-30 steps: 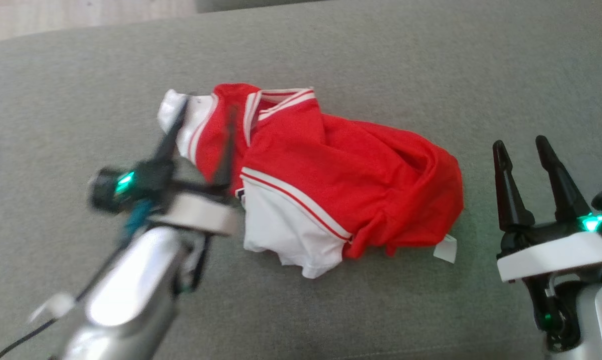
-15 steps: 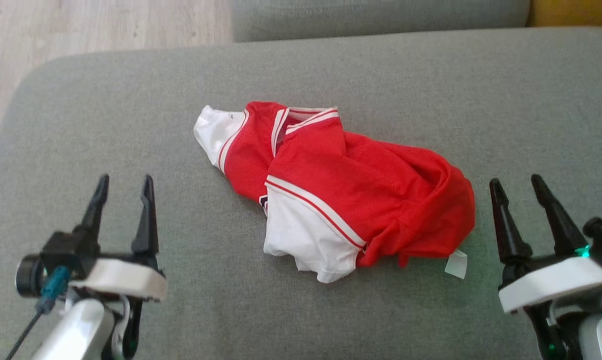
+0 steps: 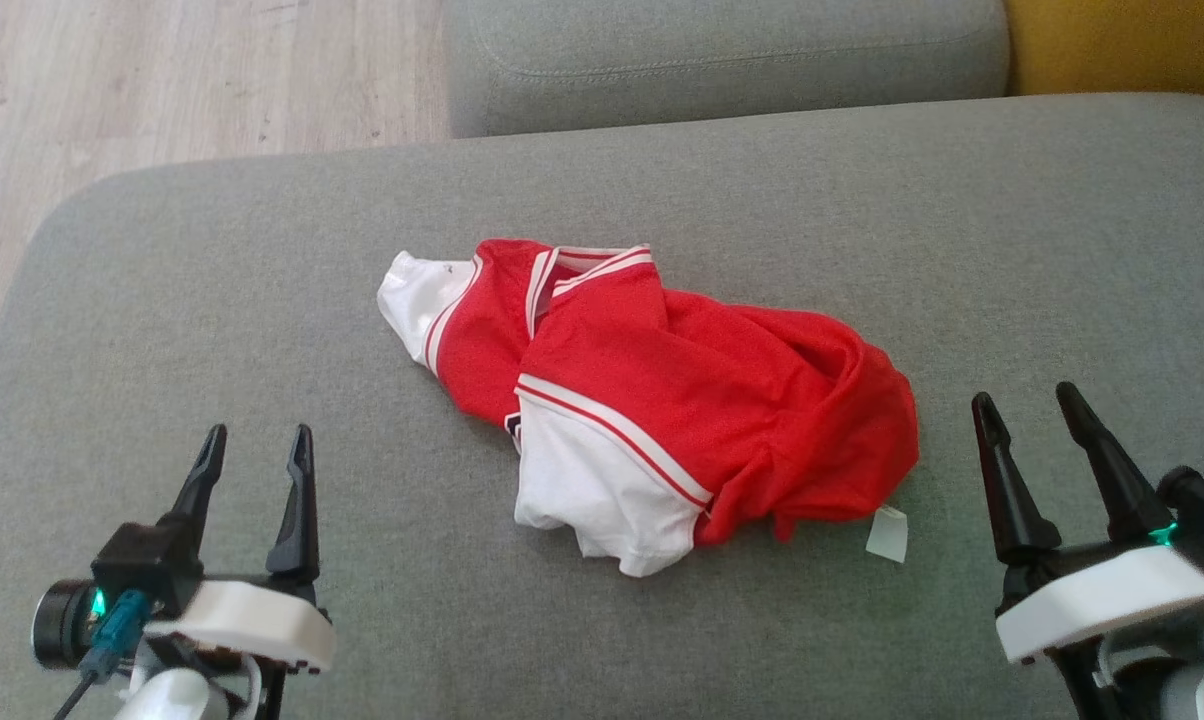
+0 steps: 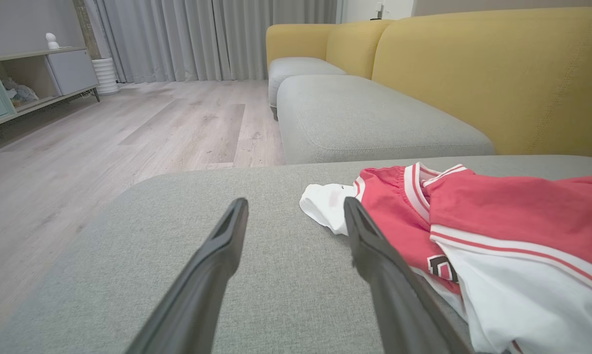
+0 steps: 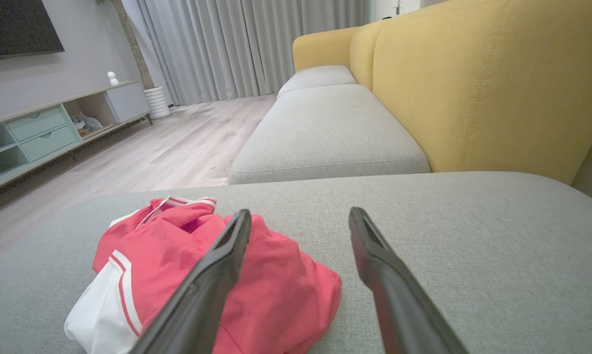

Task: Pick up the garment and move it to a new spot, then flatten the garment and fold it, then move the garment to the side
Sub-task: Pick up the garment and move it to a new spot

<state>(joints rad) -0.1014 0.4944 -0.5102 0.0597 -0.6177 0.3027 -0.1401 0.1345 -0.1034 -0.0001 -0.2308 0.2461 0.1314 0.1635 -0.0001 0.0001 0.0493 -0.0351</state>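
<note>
Well, the garment (image 3: 662, 400) lies in a crumpled red-and-white heap about the middle of the grey seat (image 3: 212, 300); nothing grips it, and both grippers stand apart from it. A white end pokes out at its far left, striped trim shows along its far edge, and a white panel edged with a red and white band faces the robot; a small white tag (image 3: 887, 533) lies on the seat at its near right corner.

The left gripper (image 3: 260, 432) hovers low at the near left of the seat, its fingers spread with nothing between them; in the left wrist view the left gripper (image 4: 295, 201) points along the seat with the garment (image 4: 497, 221) just off to one side. The right gripper (image 3: 1024, 395) sits at the near right, near the red end of the heap, its fingers likewise spread and empty; in the right wrist view the right gripper (image 5: 300, 211) has the garment (image 5: 286, 285) low on the other side.

Beyond lies a second seat (image 3: 722, 60); a yellow backrest (image 3: 1122, 45) shows at the far right; pale wood floor (image 3: 162, 80) shows at the far left; grey curtains (image 4: 202, 39) and a low cabinet (image 4: 30, 78) stand across the room.
</note>
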